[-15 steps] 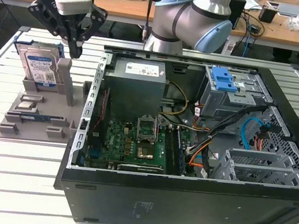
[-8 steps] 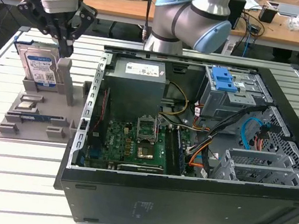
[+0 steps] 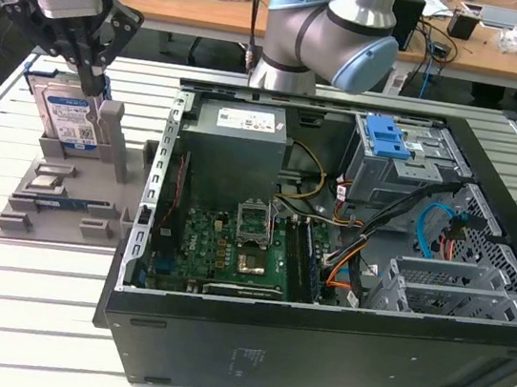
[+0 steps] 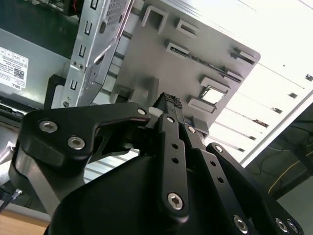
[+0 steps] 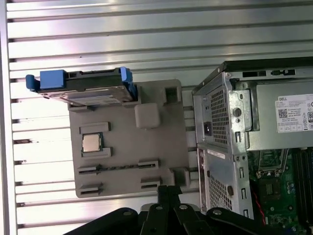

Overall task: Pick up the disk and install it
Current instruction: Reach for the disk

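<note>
disk (image 5: pixel 95 96): silver | label (image 3: pixel 70 119): white-blue | bracket (image 5: pixel 51 79): blue | tray (image 5: pixel 129 144): grey | gripper (image 3: pixel 91 85): black

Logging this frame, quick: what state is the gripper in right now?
Gripper: closed, holding nothing; the disk stands on edge in the grey tray.

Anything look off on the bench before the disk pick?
Nothing stands out. The disk stands on edge in its slot on the grey tray, square to it. The case lies open beside the tray, cables inside. The gripper hovers shut near the disk's top.
</note>
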Controlling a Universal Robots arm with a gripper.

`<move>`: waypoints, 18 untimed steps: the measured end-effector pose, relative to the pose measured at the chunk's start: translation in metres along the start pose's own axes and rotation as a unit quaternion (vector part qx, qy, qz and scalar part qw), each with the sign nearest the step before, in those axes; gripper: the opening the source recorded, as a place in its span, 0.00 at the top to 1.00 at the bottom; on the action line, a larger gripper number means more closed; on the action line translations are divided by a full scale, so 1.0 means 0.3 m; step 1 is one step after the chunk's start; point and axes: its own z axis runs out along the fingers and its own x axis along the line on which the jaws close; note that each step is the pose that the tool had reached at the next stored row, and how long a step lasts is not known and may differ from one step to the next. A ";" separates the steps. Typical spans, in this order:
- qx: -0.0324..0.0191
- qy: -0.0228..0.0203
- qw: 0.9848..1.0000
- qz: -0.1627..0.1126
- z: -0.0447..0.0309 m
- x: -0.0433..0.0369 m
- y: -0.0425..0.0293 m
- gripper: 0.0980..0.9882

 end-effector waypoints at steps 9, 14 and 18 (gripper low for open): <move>0.000 0.000 1.000 0.000 -0.002 0.095 -0.007 0.99; 0.000 0.000 1.000 0.000 -0.003 0.139 -0.010 0.99; 0.000 0.000 1.000 0.000 -0.003 0.176 -0.013 0.99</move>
